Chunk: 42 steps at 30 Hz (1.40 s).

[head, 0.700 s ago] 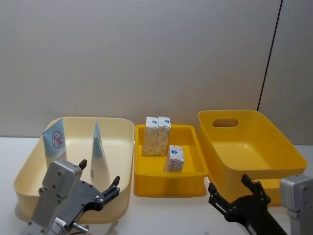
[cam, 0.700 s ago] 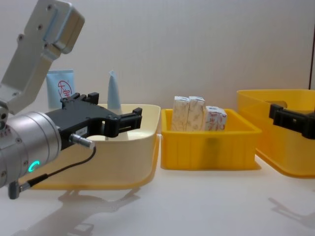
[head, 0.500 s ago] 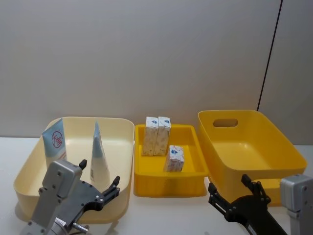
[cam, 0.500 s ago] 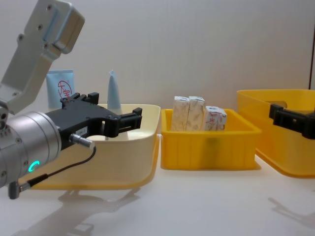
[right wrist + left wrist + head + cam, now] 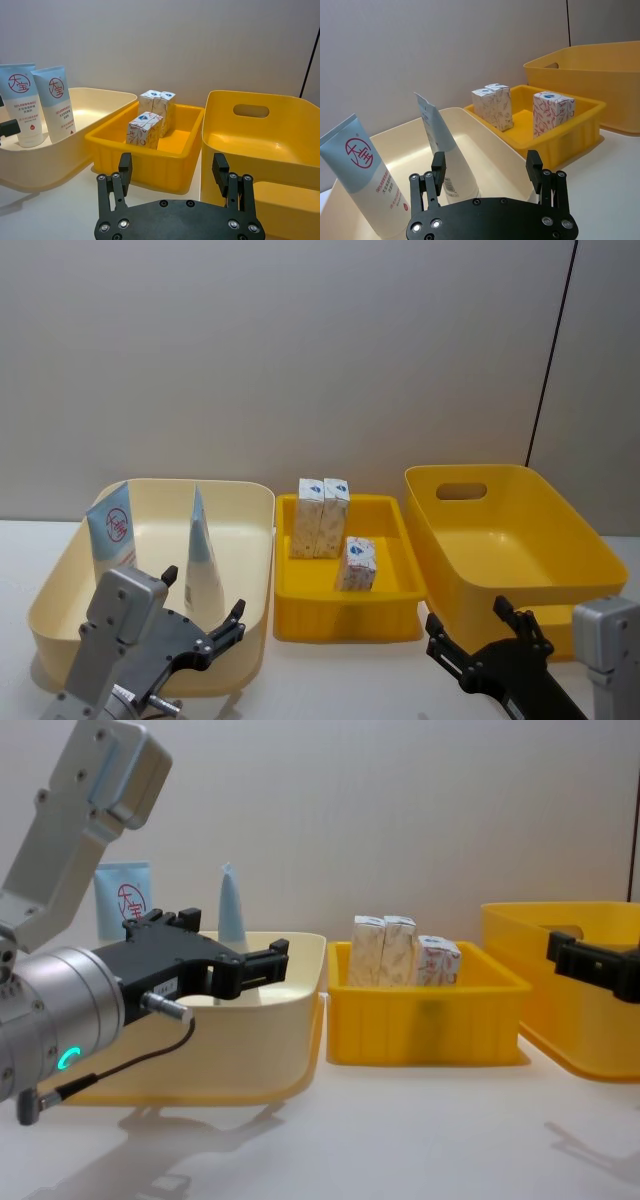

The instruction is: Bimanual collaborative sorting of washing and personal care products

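Three bins are lined up, rims nearly touching: cream tub (image 5: 60, 570), yellow tub (image 5: 520, 540), yellow tray (image 5: 340, 625) between; nothing is found moved since earlier, so sorting is judged stalled; left gripper (image 5: 203, 592) and right gripper (image 5: 466, 614) are held wide open, empty, at the near rims, with free room above; tubes (image 5: 112, 530) are stood in the cream tub, cartons (image 5: 322, 517) in the tray.

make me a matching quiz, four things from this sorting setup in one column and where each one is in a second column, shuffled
Things
1. squeeze tubes
2. speckled cartons
3. left pincer
4. right pincer

Places
A. open, by the large yellow tub's near side
B. upright in the cream tub
C. open, by the cream tub's near side
D. in the small yellow bin in the middle

Pairs: 1-B, 2-D, 3-C, 4-A
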Each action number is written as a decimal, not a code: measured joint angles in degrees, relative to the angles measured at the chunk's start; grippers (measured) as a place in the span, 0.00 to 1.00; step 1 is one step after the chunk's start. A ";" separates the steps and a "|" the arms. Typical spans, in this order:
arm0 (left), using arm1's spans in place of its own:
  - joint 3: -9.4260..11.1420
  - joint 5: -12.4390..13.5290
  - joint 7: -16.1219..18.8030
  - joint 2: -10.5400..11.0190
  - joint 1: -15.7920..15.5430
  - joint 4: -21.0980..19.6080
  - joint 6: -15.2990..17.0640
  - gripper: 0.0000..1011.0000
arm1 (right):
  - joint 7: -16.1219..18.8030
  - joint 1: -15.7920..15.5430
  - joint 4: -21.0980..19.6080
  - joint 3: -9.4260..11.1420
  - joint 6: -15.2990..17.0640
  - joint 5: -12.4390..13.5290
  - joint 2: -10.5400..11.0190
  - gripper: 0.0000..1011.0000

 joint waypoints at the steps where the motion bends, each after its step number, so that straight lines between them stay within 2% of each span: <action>1: 0.00 0.00 0.00 0.00 0.00 0.00 0.00 0.99 | 0.00 0.00 0.00 0.00 0.00 0.00 0.00 0.99; 42: 0.00 0.00 0.00 0.00 0.00 0.00 0.00 0.99 | 0.02 0.12 0.00 -0.01 0.17 0.00 -0.04 0.99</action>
